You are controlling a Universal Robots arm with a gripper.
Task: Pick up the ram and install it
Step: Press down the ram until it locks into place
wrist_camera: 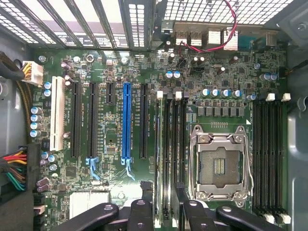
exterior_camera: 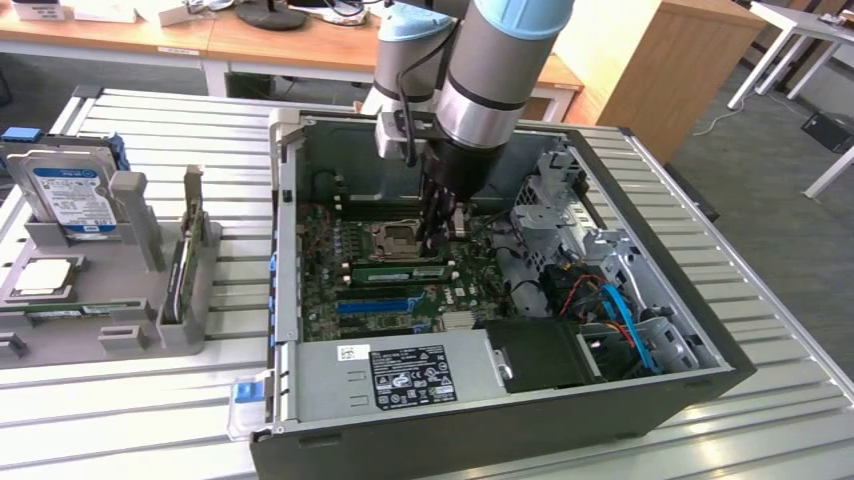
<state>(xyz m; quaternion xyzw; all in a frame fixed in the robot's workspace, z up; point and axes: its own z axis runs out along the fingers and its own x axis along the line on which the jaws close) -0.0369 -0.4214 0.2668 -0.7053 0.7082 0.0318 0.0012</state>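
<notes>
Green ram (exterior_camera: 394,270) stands edge-on in a motherboard (wrist_camera: 110,62) slot, between the open jaws of the gripper (wrist_camera: 162,192).

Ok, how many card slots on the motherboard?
6, in one row: a white slot by the cables, two black slots, a short black slot, a blue slot, then another black slot beside the memory slots. None seems hidden.
</notes>
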